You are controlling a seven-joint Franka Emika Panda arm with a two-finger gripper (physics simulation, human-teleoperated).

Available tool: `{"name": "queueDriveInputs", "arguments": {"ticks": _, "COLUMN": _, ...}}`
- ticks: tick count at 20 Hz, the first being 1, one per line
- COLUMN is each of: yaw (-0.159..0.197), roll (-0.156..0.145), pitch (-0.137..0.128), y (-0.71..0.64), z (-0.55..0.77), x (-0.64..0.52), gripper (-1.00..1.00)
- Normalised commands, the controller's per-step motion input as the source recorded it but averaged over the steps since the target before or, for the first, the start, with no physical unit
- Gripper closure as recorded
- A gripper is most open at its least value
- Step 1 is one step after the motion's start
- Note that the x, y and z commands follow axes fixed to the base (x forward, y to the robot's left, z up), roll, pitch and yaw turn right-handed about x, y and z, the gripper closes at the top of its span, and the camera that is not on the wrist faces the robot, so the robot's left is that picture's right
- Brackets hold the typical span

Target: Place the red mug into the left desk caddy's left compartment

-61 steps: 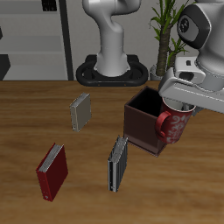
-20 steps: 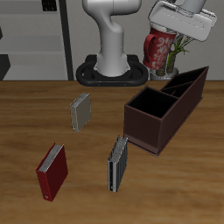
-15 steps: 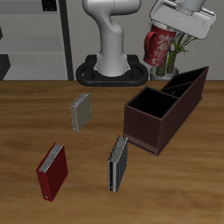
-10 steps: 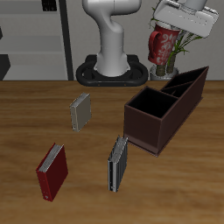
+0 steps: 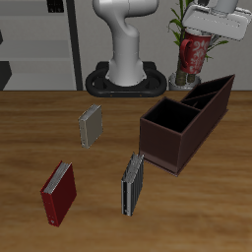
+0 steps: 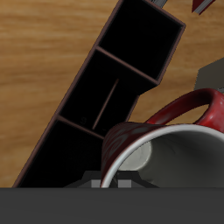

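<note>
My gripper (image 5: pixel 204 35) is high above the table, shut on the rim of the red mug (image 5: pixel 194 52), which hangs below it with its handle to one side. The mug is above and behind the far end of the left desk caddy (image 5: pixel 162 146), a long dark maroon box with a black, divided inside that lies diagonally on the table. In the wrist view the red mug (image 6: pixel 162 140) fills the near field, its light grey inside and loop handle showing. Beyond it lie the open compartments of the caddy (image 6: pixel 131 35).
A grey book (image 5: pixel 91 125), a red book (image 5: pixel 58 193) and a dark striped book (image 5: pixel 132 184) stand on the wooden table away from the caddy. The robot base (image 5: pixel 123 79) and a potted plant (image 5: pixel 183 74) stand at the back, close to the mug.
The mug was low at the caddy's near end three seconds ago. It is now lifted high, and over the last second it drifted sideways and farther back, past the caddy's far end.
</note>
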Motion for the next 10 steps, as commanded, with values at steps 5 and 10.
{"name": "queueDriveInputs", "arguments": {"ticks": 5, "yaw": -0.009, "roll": 0.017, "pitch": 0.01, "y": 0.15, "z": -0.12, "x": -0.18, "gripper": 1.0}}
{"name": "queueDriveInputs", "arguments": {"ticks": 10, "yaw": 0.015, "roll": 0.014, "pitch": 0.008, "y": 0.23, "z": -0.14, "x": -0.13, "gripper": 1.0}}
